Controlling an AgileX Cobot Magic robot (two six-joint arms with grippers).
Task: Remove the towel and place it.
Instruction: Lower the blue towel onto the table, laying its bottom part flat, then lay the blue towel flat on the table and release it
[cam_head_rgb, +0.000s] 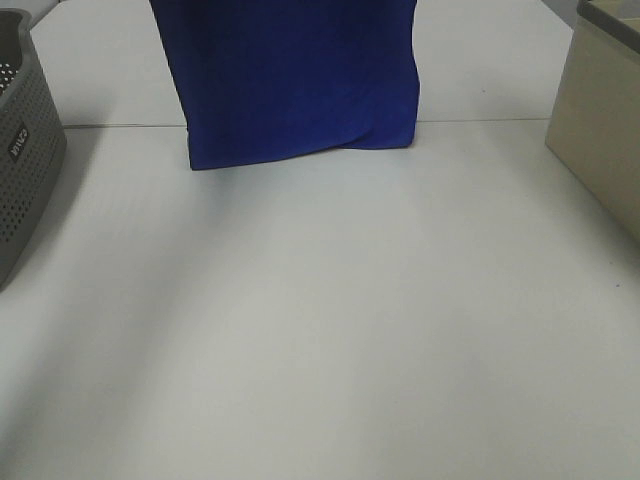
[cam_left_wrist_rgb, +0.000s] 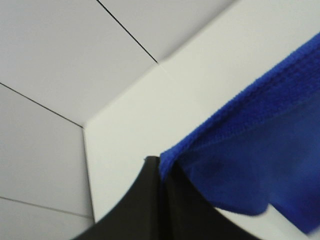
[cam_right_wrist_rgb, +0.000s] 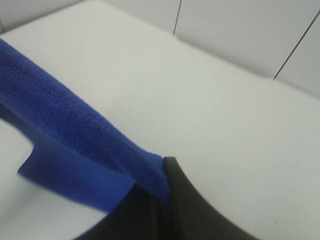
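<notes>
The royal-blue towel hangs at the far middle of the white table, its lower edge clear of the tabletop, its top cut off by the frame. Neither gripper shows in the exterior high view. In the left wrist view my left gripper is shut on a corner of the towel, its dark fingers pinching the stitched edge. In the right wrist view my right gripper is shut on another corner of the towel, which stretches away taut from the black fingers.
A grey perforated basket stands at the left edge of the table. A beige bin stands at the right edge. A seam crosses the tabletop near the towel's lower edge.
</notes>
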